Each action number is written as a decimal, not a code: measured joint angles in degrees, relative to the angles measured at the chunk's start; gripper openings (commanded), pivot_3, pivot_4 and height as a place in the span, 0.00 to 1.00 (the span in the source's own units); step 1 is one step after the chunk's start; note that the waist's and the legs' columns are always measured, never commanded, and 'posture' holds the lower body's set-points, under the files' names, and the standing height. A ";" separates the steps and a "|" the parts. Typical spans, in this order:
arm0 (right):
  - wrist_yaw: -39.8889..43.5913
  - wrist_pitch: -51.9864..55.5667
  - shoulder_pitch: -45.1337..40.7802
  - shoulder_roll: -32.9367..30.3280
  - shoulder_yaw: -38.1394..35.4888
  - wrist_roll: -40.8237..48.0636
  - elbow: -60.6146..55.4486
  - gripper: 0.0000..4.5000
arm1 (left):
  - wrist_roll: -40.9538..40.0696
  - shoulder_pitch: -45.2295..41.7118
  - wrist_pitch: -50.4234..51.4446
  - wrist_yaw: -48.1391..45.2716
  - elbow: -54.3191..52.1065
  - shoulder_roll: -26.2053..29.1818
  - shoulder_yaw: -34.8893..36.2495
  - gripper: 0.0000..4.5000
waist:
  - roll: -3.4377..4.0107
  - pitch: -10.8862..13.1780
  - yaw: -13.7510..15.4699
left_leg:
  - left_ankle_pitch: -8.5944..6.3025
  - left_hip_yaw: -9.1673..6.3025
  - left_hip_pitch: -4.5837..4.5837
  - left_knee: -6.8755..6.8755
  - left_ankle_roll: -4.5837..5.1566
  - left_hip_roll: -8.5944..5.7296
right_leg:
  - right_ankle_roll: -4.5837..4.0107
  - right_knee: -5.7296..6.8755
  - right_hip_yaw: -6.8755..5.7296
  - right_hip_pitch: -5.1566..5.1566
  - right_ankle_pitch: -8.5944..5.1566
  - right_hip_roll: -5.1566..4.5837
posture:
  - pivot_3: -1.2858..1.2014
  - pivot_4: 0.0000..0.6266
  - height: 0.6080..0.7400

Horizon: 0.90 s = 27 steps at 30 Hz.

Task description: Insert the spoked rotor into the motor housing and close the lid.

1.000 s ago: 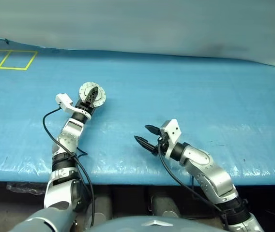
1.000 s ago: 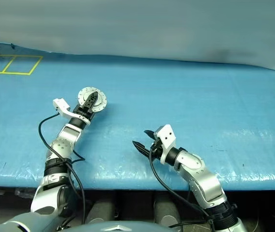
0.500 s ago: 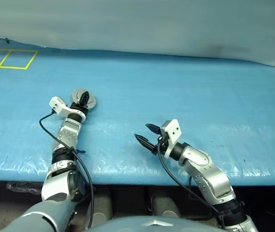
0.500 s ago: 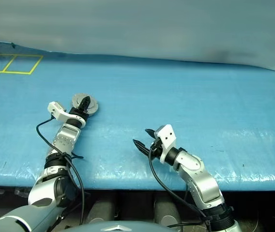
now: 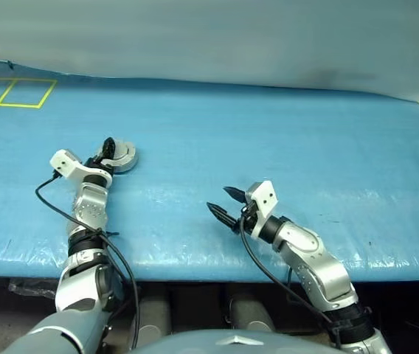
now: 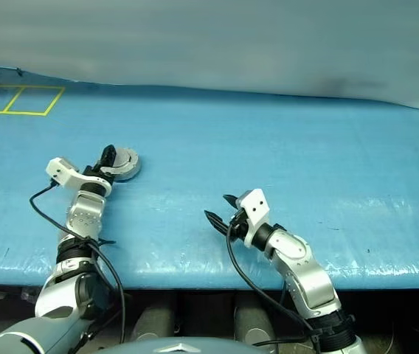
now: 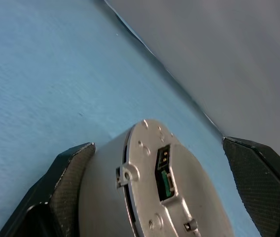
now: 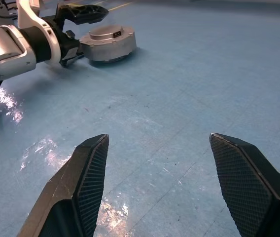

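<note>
Motor housing (image 5: 123,155) lies lid-closed on blue table (image 5: 305,147), left of centre; left gripper (image 8: 76,30) spread around it, right gripper (image 5: 223,205) spread, empty.

Motor housing (image 7: 150,192) cut off by left wrist view's edge; inside hidden under closed top. Left gripper (image 5: 108,150) covers its near rim.
</note>
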 measured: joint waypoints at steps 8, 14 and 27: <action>-0.62 -1.97 -0.80 0.63 -0.58 -2.33 1.68 0.76 | 2.29 3.45 -3.14 -2.78 -7.59 1.63 -1.59 1.00 | -0.07 -0.04 0.69 | 0.02 0.01 0.09 0.01 -0.04 -0.02 | -0.02 -0.03 -0.01 0.13 -0.02 -0.04 | 0.52 0.24 1.00; -0.53 -3.45 -2.15 -0.34 -4.70 -1.80 2.38 0.76 | 2.82 6.32 -0.31 -18.02 -20.95 3.93 -11.87 1.00 | -0.06 -0.04 0.75 | 0.03 0.03 0.12 0.00 -0.06 -0.02 | -0.10 -0.04 0.00 0.17 -0.03 -0.05 | 0.52 0.24 1.00; 4.96 -2.47 -2.68 -8.12 -12.28 0.73 2.10 0.84 | 11.09 12.06 8.56 -43.69 -34.83 14.74 -38.57 1.00 | 0.02 -0.03 -0.15 | 0.03 0.12 0.39 -0.13 -0.04 0.06 | -0.24 0.06 0.09 0.23 -0.39 0.02 | 0.52 0.24 1.00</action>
